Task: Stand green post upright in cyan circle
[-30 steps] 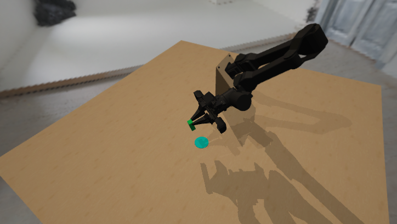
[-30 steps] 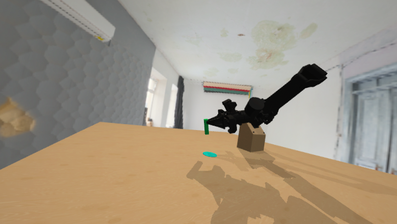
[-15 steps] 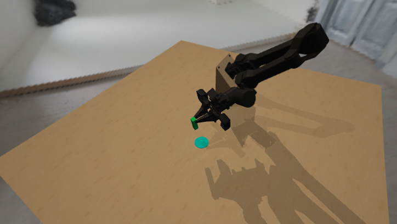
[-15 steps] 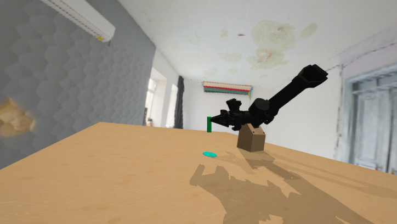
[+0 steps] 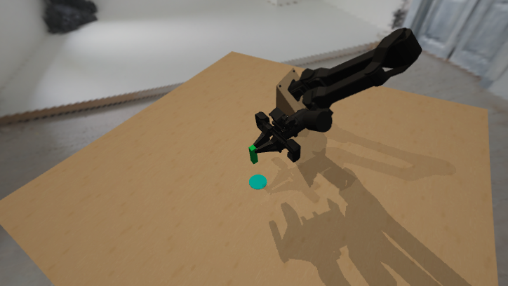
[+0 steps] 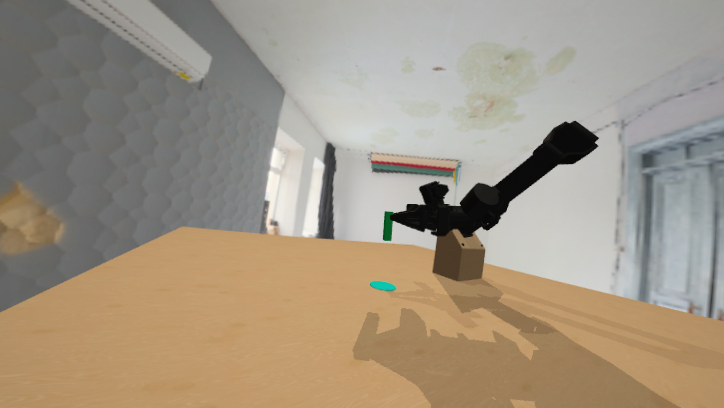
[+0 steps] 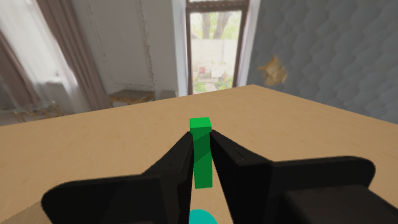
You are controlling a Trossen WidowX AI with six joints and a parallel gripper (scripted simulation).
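Above the table (image 5: 142, 198), my gripper (image 5: 256, 149) is clenched on the post (image 5: 253, 154), both fingers pressed against its sides near the top. From the exterior view the post (image 6: 387, 226) hangs upright, well off the wood, its lower end free below my fingertips. On the table, the cyan circle (image 5: 257, 181) lies flat, near the post but apart from it, nearer the camera in the top view. From my wrist view the post (image 7: 201, 152) stands between the two black fingers, and a sliver of the circle (image 7: 202, 217) shows at the bottom edge beneath it. My arm reaches out from a brown block base (image 6: 458, 261) at the far side.
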